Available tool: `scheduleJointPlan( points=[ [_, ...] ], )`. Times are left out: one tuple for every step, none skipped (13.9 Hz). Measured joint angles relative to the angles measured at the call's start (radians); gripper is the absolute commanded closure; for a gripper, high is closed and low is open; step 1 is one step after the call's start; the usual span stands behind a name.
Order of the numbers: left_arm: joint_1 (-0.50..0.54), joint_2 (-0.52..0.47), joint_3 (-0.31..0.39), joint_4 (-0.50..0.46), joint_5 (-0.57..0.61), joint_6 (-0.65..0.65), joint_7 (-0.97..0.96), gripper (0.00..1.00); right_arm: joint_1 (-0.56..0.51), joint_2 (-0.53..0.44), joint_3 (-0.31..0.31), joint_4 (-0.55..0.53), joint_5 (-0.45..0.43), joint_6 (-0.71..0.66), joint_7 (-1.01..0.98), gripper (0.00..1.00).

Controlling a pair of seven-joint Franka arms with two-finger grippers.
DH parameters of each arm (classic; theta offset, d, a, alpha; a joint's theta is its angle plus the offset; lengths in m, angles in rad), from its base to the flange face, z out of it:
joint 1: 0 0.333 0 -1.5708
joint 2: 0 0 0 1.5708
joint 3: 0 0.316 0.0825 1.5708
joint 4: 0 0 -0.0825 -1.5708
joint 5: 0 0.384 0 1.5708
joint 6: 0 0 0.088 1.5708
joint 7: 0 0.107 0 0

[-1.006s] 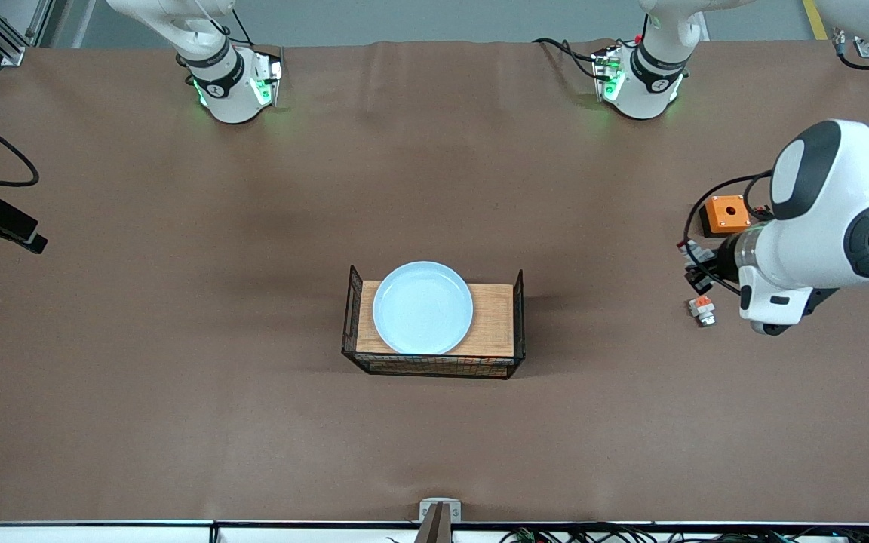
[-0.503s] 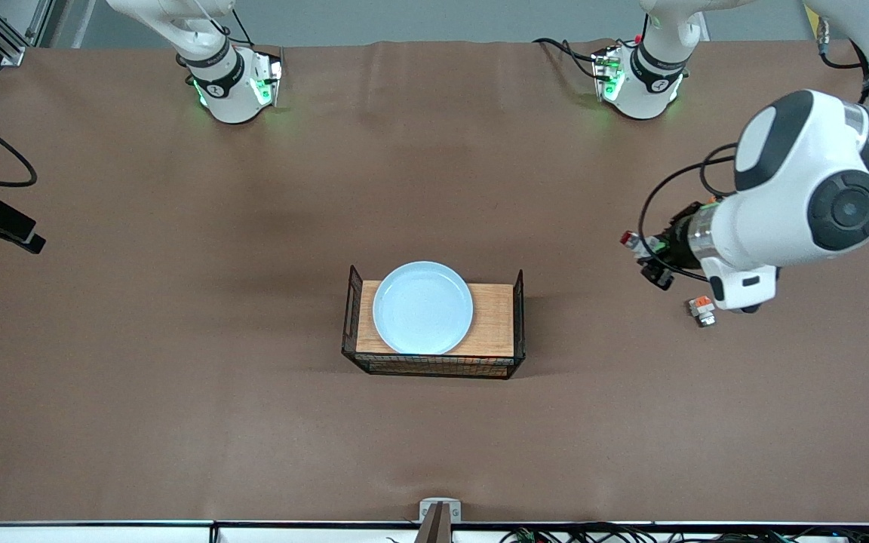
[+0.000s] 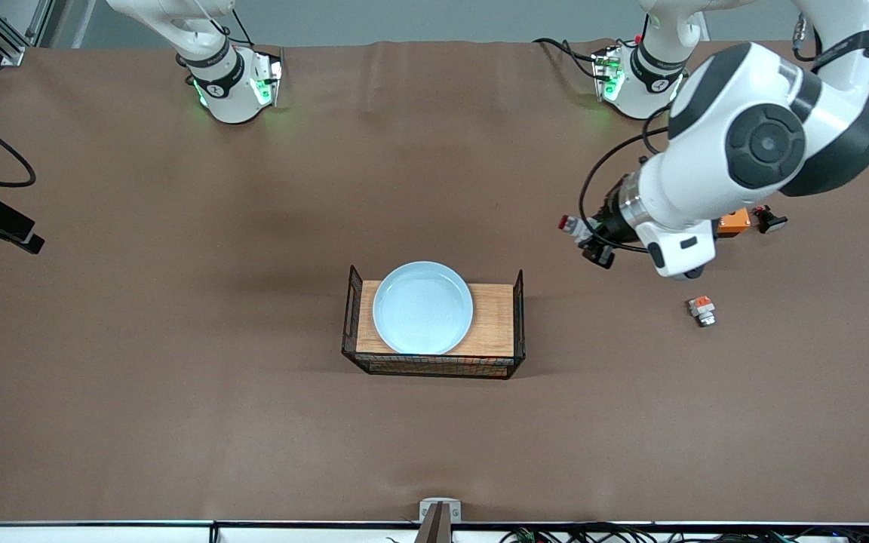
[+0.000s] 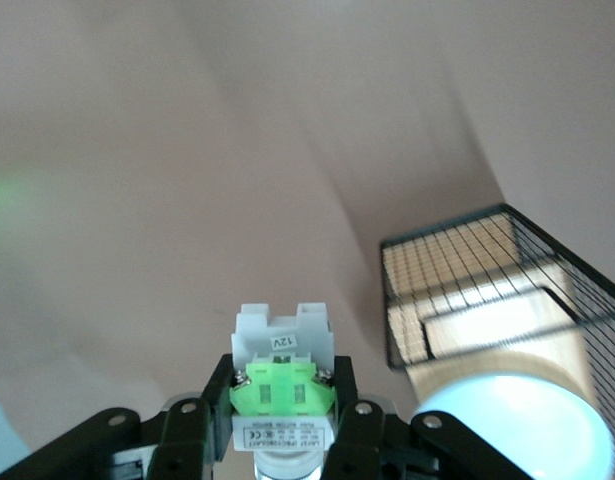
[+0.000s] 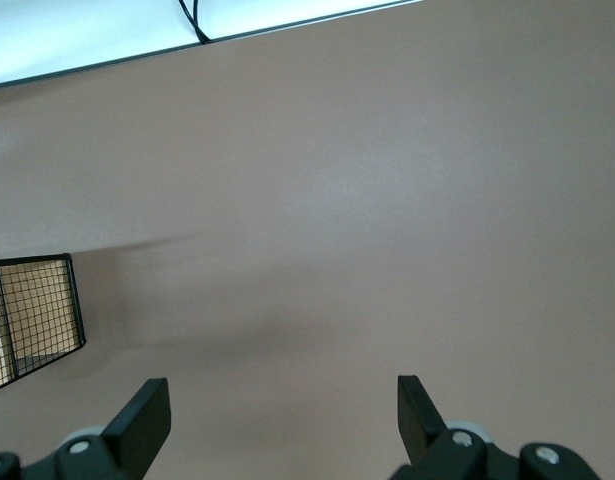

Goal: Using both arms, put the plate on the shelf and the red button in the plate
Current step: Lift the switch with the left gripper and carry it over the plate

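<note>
The left gripper (image 3: 584, 235) has been carried from the table's left-arm end toward the wire basket (image 3: 519, 302), clamped on the small white-grey red button (image 4: 284, 383) with its green block. The round pale blue plate (image 3: 422, 307) is seated in the basket, while the right gripper (image 5: 277, 425) is held with fingers wide apart, waiting.

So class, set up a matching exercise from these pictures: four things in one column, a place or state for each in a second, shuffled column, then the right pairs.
Things:
1. plate
2. red button
3. right claw
4. orange-red switch piece

Places or states:
A. open, holding nothing
B. lying on the table toward the left arm's end
C. on the wooden board in the wire basket
D. gripped in the left claw, up over the table

Pairs: 1-C, 2-D, 3-A, 4-B
</note>
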Motion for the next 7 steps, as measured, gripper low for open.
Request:
scheduleJointPlan(
  points=[
    [-0.029, 0.006, 0.0, 0.0, 0.0, 0.033, -0.052, 1.0, 0.0, 0.0, 0.0, 0.0, 0.0, 0.0, 0.0, 0.0],
    [-0.06, 0.015, 0.0, 0.0, 0.002, 0.074, -0.108, 1.0, 0.0, 0.0, 0.0, 0.0, 0.0, 0.0, 0.0, 0.0],
    [-0.092, 0.027, 0.001, 0.0, 0.013, 0.118, -0.162, 1.0, 0.0, 0.0, -0.001, 0.0, 0.0, 0.0, 0.0, 0.0],
    [-0.124, 0.042, 0.001, 0.0, 0.037, 0.159, -0.215, 1.0, 0.0, 0.0, -0.001, 0.0, 0.0, 0.0, 0.0, 0.0],
    [-0.154, 0.061, 0.002, 0.001, 0.069, 0.197, -0.26, 1.0, -0.001, 0.0, -0.001, 0.0, 0.0, 0.0, 0.0, 0.0],
    [-0.182, 0.085, 0.003, 0.008, 0.103, 0.226, -0.297, 1.0, -0.001, 0.0, -0.002, 0.0, 0.0, 0.0, 0.0, 0.0],
    [-0.211, 0.114, 0.01, 0.023, 0.137, 0.241, -0.334, 1.0, -0.002, 0.0, -0.002, 0.0, 0.0, 0.0, 0.0, 0.0]
  ],
)
